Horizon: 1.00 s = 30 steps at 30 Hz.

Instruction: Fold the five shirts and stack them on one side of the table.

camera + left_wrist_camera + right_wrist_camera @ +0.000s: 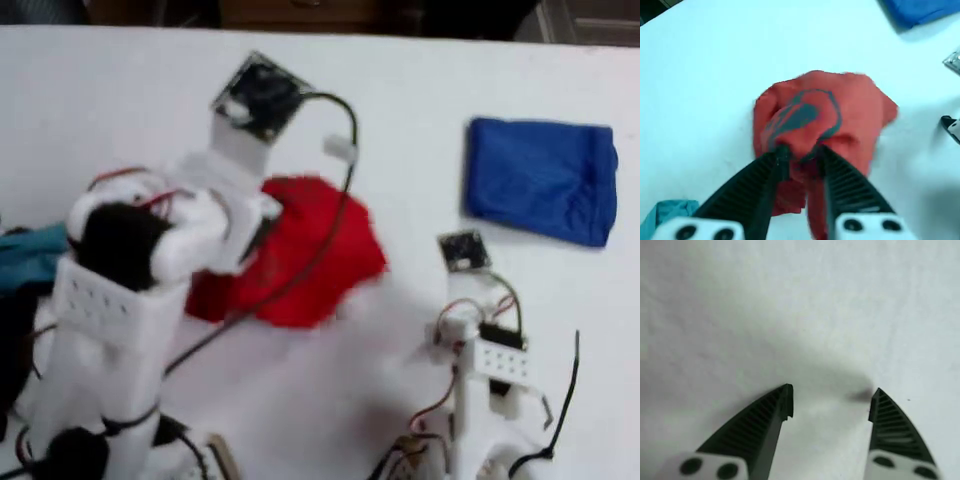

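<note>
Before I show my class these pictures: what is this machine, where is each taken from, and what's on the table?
Two robot arms sit at a white table. One picture looks down from above; the other two come from cameras on each arm's wrist. The left end effector, a two-fingered pincer, is shut on a crumpled red cloth shirt. The right end effector hangs open over bare table. A folded blue cloth shirt lies apart, and a teal cloth lies at the table's edge.

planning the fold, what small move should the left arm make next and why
Probably raise the left tool to let the red shirt hang out: it pinches a fold, the shirt is crumpled, and the right tool sits open over the table.
</note>
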Motion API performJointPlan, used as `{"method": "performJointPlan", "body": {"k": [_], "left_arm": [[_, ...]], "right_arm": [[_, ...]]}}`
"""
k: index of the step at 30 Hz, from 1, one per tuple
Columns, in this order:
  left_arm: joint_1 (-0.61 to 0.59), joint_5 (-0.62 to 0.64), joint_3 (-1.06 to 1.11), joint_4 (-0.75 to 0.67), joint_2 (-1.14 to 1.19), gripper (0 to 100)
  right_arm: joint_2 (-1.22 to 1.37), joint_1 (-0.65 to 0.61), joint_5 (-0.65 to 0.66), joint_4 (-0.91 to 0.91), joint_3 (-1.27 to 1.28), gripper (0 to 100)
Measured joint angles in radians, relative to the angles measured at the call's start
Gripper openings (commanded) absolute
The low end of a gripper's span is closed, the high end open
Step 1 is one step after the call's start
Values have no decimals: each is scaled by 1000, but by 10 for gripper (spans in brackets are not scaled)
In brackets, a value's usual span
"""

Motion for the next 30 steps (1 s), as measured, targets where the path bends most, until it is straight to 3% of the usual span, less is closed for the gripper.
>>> {"method": "performJointPlan", "body": {"k": [7,11,15,19,25,30], "left_arm": [[-35,34,54,-2,-2,208],[-133,29,130,-2,-2,207],[-244,-69,298,-28,-2,207],[-299,-104,535,-157,0,207],[-310,-106,848,-420,0,210],[-313,-106,1019,-588,0,211]], "right_arm": [[0,0,0,0,0,248],[0,0,0,0,0,248],[0,-3,0,14,-21,248],[0,-87,0,152,-143,248],[0,-345,-12,399,-330,250],[0,-465,-80,466,-404,250]]}}
